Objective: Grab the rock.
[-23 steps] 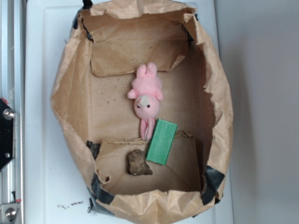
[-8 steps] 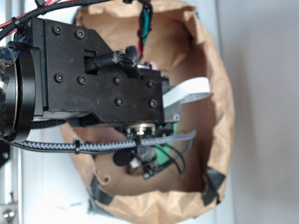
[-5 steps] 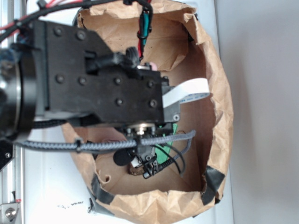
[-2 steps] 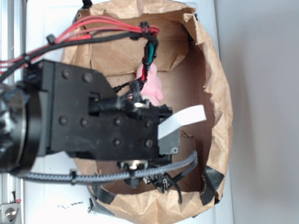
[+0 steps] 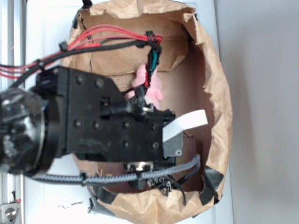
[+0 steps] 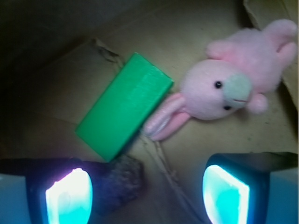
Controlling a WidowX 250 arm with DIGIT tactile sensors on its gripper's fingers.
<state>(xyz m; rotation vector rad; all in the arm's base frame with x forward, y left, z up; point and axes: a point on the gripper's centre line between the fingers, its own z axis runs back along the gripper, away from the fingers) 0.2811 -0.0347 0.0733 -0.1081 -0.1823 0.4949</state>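
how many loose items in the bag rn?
3. Block mid-left in the wrist view, bunny upper right with ears touching the block, rock below the block beside the claw's left finger. Overhead view is mostly blocked.

— Arm position relative to 0.4 s ago?
— Shifted lower over the paper bag [image 5: 219, 93]; pink plush bunny [image 5: 152, 86] more exposed.
— Rock [image 6: 119, 179]?
— Uncovered 4.6 s ago; now hidden under arm in exterior view.
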